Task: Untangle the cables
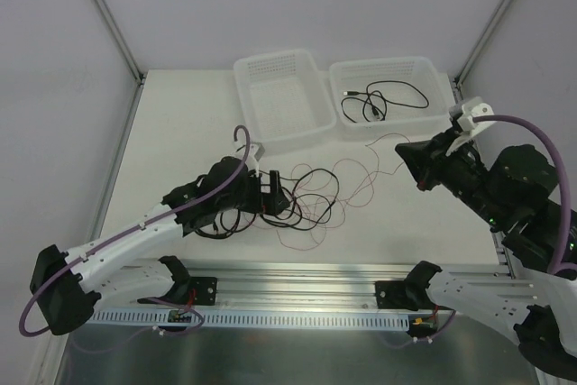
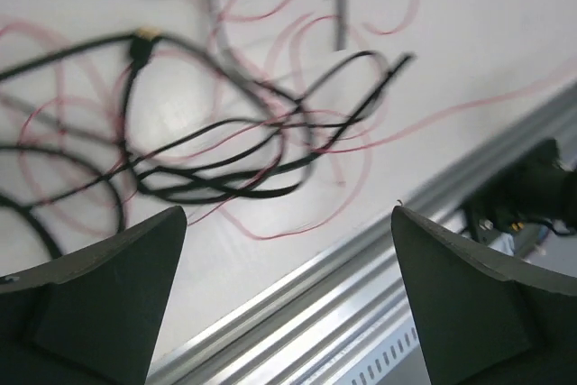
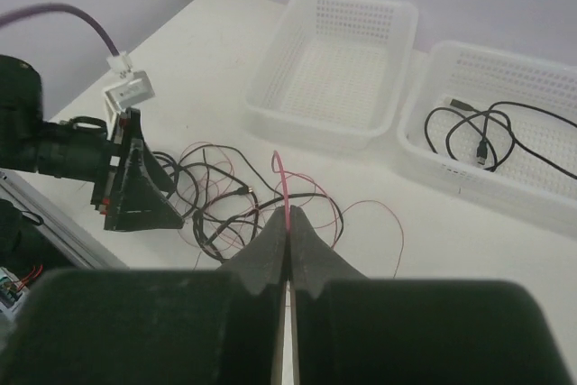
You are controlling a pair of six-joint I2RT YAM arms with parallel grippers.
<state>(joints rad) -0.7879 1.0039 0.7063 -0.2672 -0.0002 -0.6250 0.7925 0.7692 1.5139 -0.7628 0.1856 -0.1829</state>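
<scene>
Black and red cables (image 1: 290, 207) lie tangled at the centre of the surface (image 1: 180, 151), with the left hand (image 1: 270, 194) wide open at their nine o'clock edge. At three o'clock the right hand (image 3: 287, 223) is closed, pinching a red wire (image 3: 283, 188). One black cable (image 1: 371, 107) rests in the one o'clock basket (image 1: 424, 65).

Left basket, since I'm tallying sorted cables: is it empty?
Empty: the left basket shows only bare mesh, while a black cable lies in the right basket.

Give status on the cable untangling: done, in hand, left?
Done: one black cable lies in the right basket. In hand: right gripper is shut on the red wire; left gripper hangs open at the tangle. Left: black cables and red wire knotted on the table; left basket empty.
</scene>
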